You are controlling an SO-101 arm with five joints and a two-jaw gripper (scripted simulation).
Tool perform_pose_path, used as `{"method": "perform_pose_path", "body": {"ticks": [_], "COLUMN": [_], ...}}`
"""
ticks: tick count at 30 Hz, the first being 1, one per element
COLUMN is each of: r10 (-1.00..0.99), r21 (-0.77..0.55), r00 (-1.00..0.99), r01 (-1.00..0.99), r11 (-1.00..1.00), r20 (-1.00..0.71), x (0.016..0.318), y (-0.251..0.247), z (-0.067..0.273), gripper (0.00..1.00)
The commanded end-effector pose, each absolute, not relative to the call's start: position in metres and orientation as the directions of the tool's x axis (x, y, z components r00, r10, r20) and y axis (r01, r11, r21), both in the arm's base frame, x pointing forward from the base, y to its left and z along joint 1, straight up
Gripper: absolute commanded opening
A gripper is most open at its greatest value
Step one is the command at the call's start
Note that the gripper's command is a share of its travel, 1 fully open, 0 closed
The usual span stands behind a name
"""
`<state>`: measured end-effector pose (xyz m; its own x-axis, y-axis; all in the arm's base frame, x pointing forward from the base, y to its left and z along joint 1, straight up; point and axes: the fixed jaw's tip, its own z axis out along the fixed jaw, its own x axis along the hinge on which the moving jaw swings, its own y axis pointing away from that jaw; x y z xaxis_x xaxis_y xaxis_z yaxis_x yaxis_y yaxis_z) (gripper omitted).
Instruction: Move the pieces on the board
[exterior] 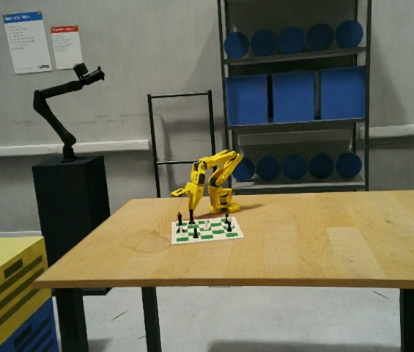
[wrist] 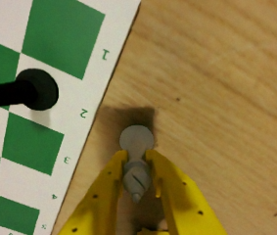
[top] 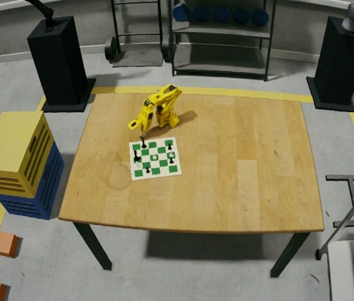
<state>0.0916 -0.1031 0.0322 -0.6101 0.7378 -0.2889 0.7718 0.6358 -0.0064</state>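
- wrist view, nearest first: the yellow gripper points down with its fingers pinching a pale grey chess piece by the neck. the piece's round base faces the wood below.
- the piece hangs over the bare table, just beside the white border of the board, near the printed numbers 2 and 3. whether the base touches the wood yet, i cannot tell.
- on the board close by, a black piece stands near the edge.
- top view, further out: the yellow arm leans from its base at the back of the table toward the board's rear left corner. several black and pale pieces remain on the green and white squares.
- step in hand, as i judge it: setting the removed piece upright on the table, the first half of the task.
- the next move calls for lowering until the base sits flat, then opening gently so the piece does not tip. after that comes the c1 piece, to be carried to b1.
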Motion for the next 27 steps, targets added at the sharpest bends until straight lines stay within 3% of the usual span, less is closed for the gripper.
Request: {"method": "perform_pose_path", "body": {"ticks": [1,27], "r10": [0.728,0.728], "r21": [-0.007,-0.007], "r00": [-0.628,-0.629], "r01": [0.759,0.758], "r11": [0.652,0.652], "r20": [-0.274,-0.274], "x": [0.0918,0.0921], "y": [-0.1001,-0.1002], "z": [0.0278,0.0204], "gripper": [0.00,0.00]}}
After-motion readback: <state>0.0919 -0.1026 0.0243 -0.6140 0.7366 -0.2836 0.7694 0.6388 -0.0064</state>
